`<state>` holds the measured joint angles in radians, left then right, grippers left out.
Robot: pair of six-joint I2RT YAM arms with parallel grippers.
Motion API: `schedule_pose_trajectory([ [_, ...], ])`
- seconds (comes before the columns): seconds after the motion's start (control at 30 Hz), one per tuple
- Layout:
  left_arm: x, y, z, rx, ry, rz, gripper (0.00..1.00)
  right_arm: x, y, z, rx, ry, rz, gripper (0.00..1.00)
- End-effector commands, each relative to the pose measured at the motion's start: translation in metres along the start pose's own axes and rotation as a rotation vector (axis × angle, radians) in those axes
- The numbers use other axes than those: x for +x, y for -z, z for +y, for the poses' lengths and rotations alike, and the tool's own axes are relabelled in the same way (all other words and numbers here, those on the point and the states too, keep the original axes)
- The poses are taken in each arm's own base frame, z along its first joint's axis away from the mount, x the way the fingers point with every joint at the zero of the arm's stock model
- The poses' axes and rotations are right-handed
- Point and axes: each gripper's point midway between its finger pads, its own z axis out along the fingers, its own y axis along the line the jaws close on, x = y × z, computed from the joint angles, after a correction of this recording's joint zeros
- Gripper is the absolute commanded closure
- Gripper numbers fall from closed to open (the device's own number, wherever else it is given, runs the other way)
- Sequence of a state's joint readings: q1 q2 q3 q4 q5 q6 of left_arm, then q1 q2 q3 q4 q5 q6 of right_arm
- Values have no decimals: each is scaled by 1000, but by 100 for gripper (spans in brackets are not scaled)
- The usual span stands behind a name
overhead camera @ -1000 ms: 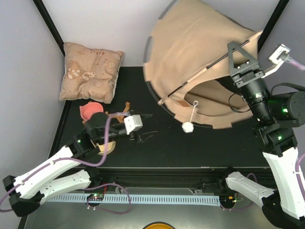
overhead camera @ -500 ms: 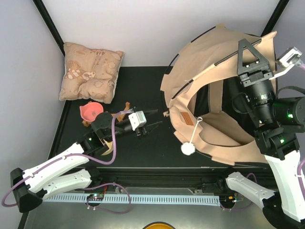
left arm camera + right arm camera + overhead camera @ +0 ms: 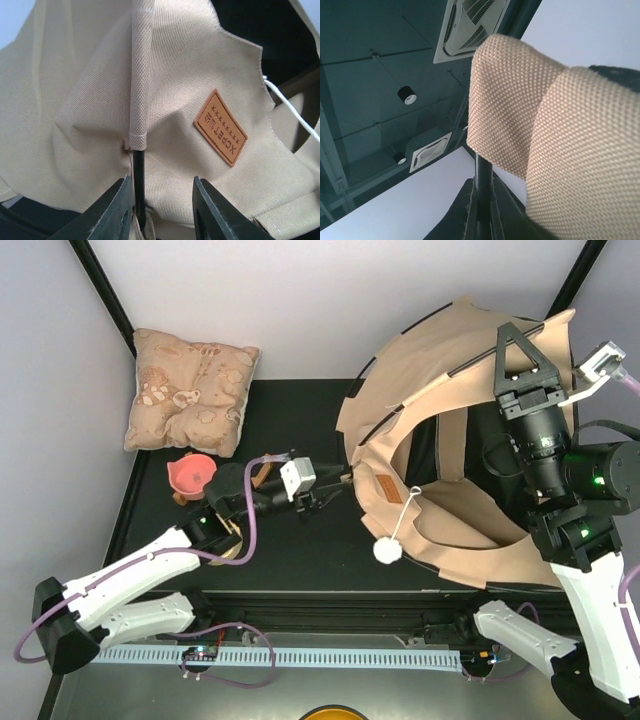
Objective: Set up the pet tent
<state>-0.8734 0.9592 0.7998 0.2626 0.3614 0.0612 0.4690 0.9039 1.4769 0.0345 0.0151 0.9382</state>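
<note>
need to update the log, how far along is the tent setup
Done: the pet tent is unfolded and partly raised. In hand: the right jaws are shut on a black pole; the left jaws stand apart around a pole end beside the brown label. Left: likely grip that end and tension the poles, since the tent sags.

The tent (image 3: 440,380) is sitting half-raised on the right side of the tabletop (image 3: 300,540), near the far right corner, tan and bulging, its opening showing black lining (image 3: 443,452). A thin black pole (image 3: 139,190) is emerging from a tan sleeve (image 3: 140,75) beside the brown label (image 3: 220,127). A white pom-pom (image 3: 386,551) is dangling in front.
</note>
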Motion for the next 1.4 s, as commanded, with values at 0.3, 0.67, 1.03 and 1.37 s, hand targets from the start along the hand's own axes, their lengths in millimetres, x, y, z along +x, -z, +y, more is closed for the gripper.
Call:
schedule_pose_trajectory([
  [0.3, -15, -28, 36, -114, 61, -43, 66, -17, -9, 25, -88, -61, -48, 99],
  [0.67, 13, -64, 54, -141, 75, -16, 81, -31, -45, 51, -167, -271, -57, 99],
  [1.03, 37, -83, 61, -147, 97, -10, 98, -34, -45, 50, -176, -311, -77, 99],
  [1.37, 1, -41, 94, -213, 346, -111, 98, 16, -33, -4, -34, -123, 41, 57],
])
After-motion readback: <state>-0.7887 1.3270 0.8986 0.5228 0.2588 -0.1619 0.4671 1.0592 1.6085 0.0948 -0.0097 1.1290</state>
